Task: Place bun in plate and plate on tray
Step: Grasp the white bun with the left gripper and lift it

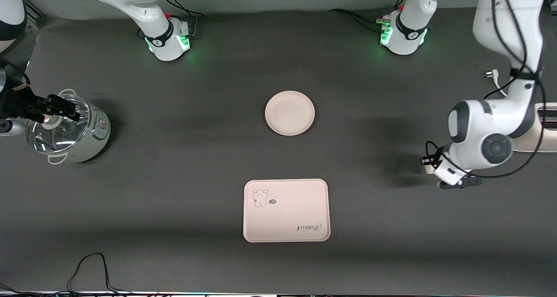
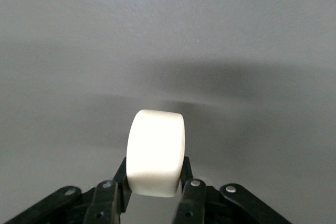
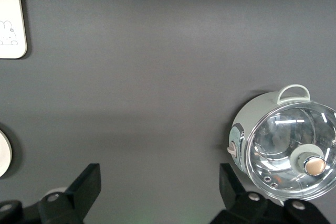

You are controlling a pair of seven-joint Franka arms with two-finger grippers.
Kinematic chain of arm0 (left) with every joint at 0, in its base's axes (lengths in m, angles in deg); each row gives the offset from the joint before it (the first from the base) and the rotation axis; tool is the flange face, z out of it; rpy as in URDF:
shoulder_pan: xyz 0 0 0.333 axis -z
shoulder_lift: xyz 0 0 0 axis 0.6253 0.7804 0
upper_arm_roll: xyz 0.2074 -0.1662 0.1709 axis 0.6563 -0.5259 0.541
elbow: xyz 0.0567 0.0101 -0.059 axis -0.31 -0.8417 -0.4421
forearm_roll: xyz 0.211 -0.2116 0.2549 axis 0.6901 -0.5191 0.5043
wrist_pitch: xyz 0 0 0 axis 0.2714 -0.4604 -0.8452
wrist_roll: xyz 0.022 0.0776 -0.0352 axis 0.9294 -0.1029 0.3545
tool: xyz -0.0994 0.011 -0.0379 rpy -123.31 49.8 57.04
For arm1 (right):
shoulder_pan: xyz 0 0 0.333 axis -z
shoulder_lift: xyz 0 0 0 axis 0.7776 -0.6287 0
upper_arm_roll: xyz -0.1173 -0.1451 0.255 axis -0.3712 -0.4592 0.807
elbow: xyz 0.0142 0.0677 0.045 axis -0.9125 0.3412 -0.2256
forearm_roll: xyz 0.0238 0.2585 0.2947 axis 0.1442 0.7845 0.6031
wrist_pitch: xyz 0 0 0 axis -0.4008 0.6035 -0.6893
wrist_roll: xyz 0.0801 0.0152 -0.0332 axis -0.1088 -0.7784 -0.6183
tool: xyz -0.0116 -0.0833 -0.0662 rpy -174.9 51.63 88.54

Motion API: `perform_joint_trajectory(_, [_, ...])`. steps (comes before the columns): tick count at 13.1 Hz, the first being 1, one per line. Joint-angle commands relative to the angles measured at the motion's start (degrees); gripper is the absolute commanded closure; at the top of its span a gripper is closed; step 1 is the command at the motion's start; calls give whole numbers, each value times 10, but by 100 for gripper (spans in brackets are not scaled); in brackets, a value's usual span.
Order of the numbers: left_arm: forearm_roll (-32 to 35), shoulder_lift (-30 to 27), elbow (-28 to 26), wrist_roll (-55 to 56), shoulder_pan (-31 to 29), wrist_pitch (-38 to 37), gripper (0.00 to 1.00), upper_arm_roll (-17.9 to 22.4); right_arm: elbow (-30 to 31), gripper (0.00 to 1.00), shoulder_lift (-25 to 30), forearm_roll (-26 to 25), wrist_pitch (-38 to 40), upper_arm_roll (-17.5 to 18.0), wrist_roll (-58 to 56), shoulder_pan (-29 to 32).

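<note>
My left gripper (image 1: 428, 163) is shut on the off-white bun (image 2: 156, 150) and holds it above bare table at the left arm's end, level with the gap between plate and tray. The bun shows in the front view (image 1: 429, 168) as a small pale block at the fingers. The round cream plate (image 1: 289, 113) lies empty mid-table. The rectangular tray (image 1: 285, 210) with the animal drawing and "Rabbit" lettering lies nearer the front camera than the plate. My right gripper (image 1: 65, 110) is open and empty over the pot; the right wrist view (image 3: 159, 177) shows it too.
A pale green pot with a glass lid (image 1: 69, 129) stands at the right arm's end of the table, also in the right wrist view (image 3: 286, 148). A cream appliance (image 1: 546, 129) sits at the left arm's end. A cable (image 1: 87, 266) loops at the table's front edge.
</note>
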Motion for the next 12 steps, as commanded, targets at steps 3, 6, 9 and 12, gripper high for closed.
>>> perform_joint_trajectory(3, [3, -168, 8, -8, -15, -157, 59, 7, 1, 0, 2, -5, 1, -1, -13, 1])
perform_joint_trajectory(6, [3, -230, 62, 9, -14, -281, 58, 7, 1, 0, 2, -5, 1, -1, -13, 1])
perform_joint_trajectory(9, [5, -276, 67, 9, -13, -325, 58, 5, 1, 0, 2, -5, 1, -1, -13, 1])
perform_joint_trajectory(12, [5, -295, 67, 53, -7, -343, 58, -33, 1, 0, 2, -5, 1, -1, -12, 1])
